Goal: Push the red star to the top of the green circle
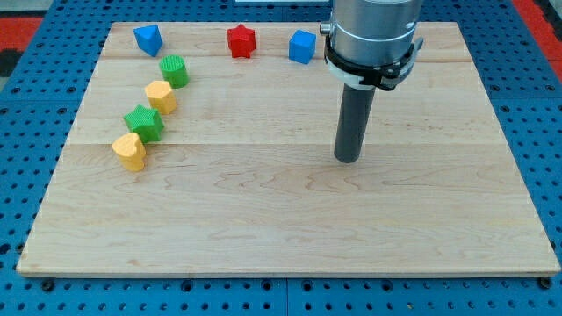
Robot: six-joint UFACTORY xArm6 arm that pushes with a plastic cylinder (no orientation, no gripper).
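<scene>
Red star (241,41) sits near the top edge of the wooden board (290,228), in the upper middle-left of the frame, with the blue cube (302,46) just to its right and a blue block (147,39) of irregular, hard-to-name shape well to its left. Below and left of the star stands the green circle (174,70), apart from it. From the circle a diagonal row runs down toward the frame's left: a yellow block (161,96) touching it or nearly so, a green star (143,122), then a yellow heart-like block (130,151). My tip (348,161) rests on bare wood right of centre, well apart from every block, below the blue cube. The arm has no fingers, only the dark rod, holding nothing. Its grey upper housing (373,35) is cut off by the frame's top and hides part of the board's upper right. No writing or label is readable anywhere.
</scene>
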